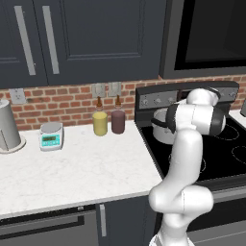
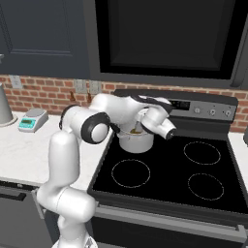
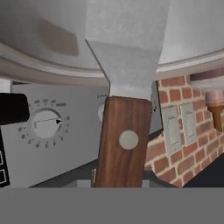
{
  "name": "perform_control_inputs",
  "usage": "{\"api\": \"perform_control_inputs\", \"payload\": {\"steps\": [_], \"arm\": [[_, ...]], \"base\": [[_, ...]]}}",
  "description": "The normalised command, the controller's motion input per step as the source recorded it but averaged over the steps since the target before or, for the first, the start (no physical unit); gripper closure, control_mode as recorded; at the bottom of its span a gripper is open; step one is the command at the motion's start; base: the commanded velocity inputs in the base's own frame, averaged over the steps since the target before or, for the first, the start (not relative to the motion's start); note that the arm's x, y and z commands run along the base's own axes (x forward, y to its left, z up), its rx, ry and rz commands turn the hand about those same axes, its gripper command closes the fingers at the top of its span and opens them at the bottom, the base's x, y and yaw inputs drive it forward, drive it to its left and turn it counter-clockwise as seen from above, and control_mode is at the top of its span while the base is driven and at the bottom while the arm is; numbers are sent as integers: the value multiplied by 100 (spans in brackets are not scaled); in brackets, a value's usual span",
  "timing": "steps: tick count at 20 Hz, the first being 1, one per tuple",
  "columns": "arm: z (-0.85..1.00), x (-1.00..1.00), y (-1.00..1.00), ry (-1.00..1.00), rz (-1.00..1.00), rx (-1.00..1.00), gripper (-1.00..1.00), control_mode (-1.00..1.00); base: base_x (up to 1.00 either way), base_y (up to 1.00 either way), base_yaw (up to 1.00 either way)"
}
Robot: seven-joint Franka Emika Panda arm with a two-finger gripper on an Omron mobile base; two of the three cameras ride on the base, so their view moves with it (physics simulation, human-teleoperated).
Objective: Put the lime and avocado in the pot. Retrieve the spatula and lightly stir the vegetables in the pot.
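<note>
With the spatula (image 3: pixel 124 100) clamped between its fingers by the reddish-brown handle, the gripper (image 2: pixel 140 127) hangs over the pot (image 2: pixel 136 140), which stands on the stove (image 2: pixel 169 179) at its rear left burner. In the hand view the handle rises from 6 o'clock and the grey blade runs on toward 12, crossing the pot's rim, so the blade seems to be at or just inside the mouth. The right base view shows something brownish inside the pot by the gripper; whether that is the avocado or the handle cannot be told, and the lime cannot be made out.

Judged from this, the fruit is probably already in and the stirring is the step in hand. To do it well, the blade should go down only until it meets the contents, not the steel bottom, and then sweep in a slow, small circle well within the wall. A wide or fast stroke could knock the rim and slide the pot off its burner, or flip a round fruit out. The grip should stay firm, since a twisting handle would tilt the blade.
</note>
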Motion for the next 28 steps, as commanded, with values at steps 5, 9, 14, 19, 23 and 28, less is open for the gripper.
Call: {"api": "perform_control_inputs", "payload": {"steps": [5, 9, 14, 19, 23, 28], "arm": [[-9, 0, -18, -18, 3, 0, 100, -100], [8, -15, 0, 13, 0, 0, 100, -100], [26, -16, 0, 24, 0, 0, 100, -100], [12, -14, 0, 22, 0, -1, 100, -100], [-14, -19, 9, 0, 0, -5, 100, -100], [-34, -7, 17, 0, 0, 0, 100, -100]], "base": [[0, 0, 0], [0, 0, 0], [0, 0, 0], [0, 0, 0], [0, 0, 0], [0, 0, 0]]}}
